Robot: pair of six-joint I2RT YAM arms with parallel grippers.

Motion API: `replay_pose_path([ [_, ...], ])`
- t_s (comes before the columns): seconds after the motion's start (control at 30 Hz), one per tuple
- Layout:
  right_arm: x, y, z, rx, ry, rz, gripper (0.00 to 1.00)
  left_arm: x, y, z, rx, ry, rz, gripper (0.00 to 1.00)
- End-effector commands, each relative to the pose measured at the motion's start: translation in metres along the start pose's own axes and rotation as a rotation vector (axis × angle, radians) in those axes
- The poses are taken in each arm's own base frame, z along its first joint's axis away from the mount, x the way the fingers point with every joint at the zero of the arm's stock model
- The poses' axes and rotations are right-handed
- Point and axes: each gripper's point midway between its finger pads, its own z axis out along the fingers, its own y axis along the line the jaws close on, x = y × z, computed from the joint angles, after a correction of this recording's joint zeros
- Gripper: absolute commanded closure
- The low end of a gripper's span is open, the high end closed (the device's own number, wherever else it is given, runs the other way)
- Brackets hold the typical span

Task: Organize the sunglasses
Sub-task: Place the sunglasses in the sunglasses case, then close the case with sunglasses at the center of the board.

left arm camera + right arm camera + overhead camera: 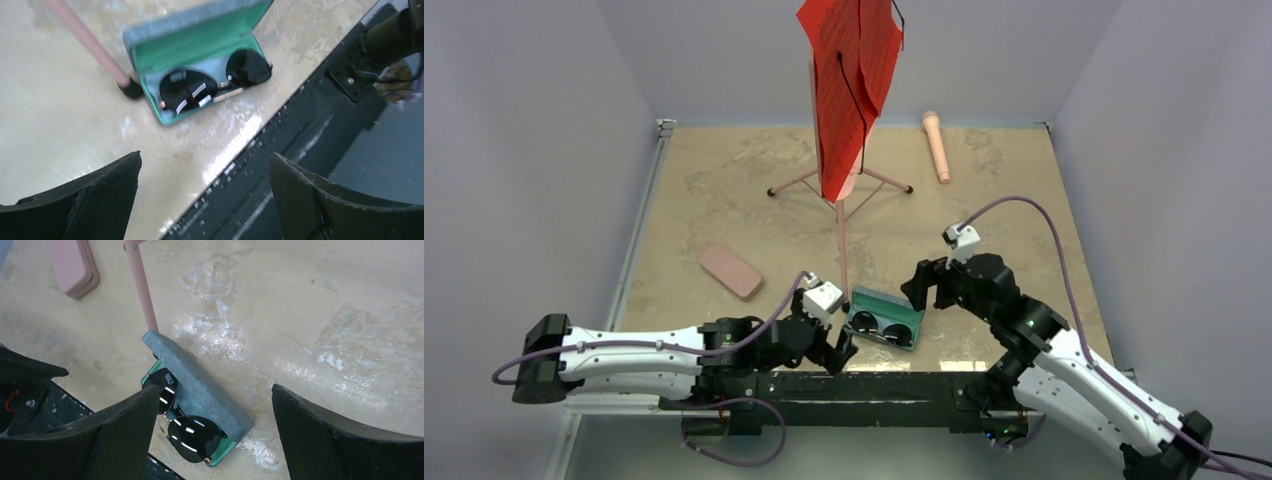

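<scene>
A black pair of sunglasses point(882, 330) with dark lenses lies folded in the open grey-blue case point(886, 305), which has a green lining and sits near the table's front edge. The pair also shows in the left wrist view point(215, 85) and the right wrist view point(186, 427). My left gripper point(839, 352) is open and empty, low, just left of the case. My right gripper point(920, 286) is open and empty, above the case's right end, over its raised lid point(200, 385). The white-framed pair is out of view.
A pink oblong case point(731, 271) lies shut to the left. A pink stand point(842, 240) draped with a red cloth point(849, 70) rises behind the case, with one foot point(131, 90) next to it. A pink cylinder point(936, 145) lies at the back. The black base bar point(864, 385) runs along the front edge.
</scene>
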Motion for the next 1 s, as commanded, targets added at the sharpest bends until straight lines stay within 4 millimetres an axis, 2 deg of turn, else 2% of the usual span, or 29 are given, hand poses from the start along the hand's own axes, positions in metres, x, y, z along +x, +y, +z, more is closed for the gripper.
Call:
replay_pose_path([
  [0.0, -0.013, 0.029, 0.018, -0.114, 0.025, -0.037, 0.14, 0.027, -0.019, -0.004, 0.150, 0.009, -0.427, 0.00],
  [0.17, 0.001, 0.039, 0.036, -0.167, 0.095, -0.027, 0.16, 0.027, -0.021, 0.004, 0.264, -0.036, -0.664, 0.03],
  [0.3, 0.008, 0.039, 0.042, -0.175, 0.109, -0.029, 0.17, 0.025, -0.023, 0.020, 0.243, -0.004, -0.724, 0.16],
  [0.47, 0.017, 0.036, 0.049, -0.171, 0.129, -0.038, 0.19, 0.021, -0.011, 0.044, 0.132, -0.001, -0.850, 0.35],
  [0.57, 0.023, 0.033, 0.053, -0.162, 0.147, -0.038, 0.20, 0.015, -0.006, 0.052, 0.095, -0.016, -0.875, 0.45],
  [0.77, 0.032, 0.034, 0.059, -0.174, 0.180, -0.029, 0.27, 0.010, 0.012, 0.063, 0.011, -0.043, -0.904, 0.56],
  [0.83, 0.035, 0.035, 0.060, -0.177, 0.191, -0.032, 0.29, 0.008, 0.013, 0.066, 0.012, -0.039, -0.907, 0.63],
  [0.97, 0.043, 0.032, 0.061, -0.173, 0.216, -0.033, 0.32, 0.005, 0.014, 0.071, 0.005, -0.039, -0.896, 0.69],
])
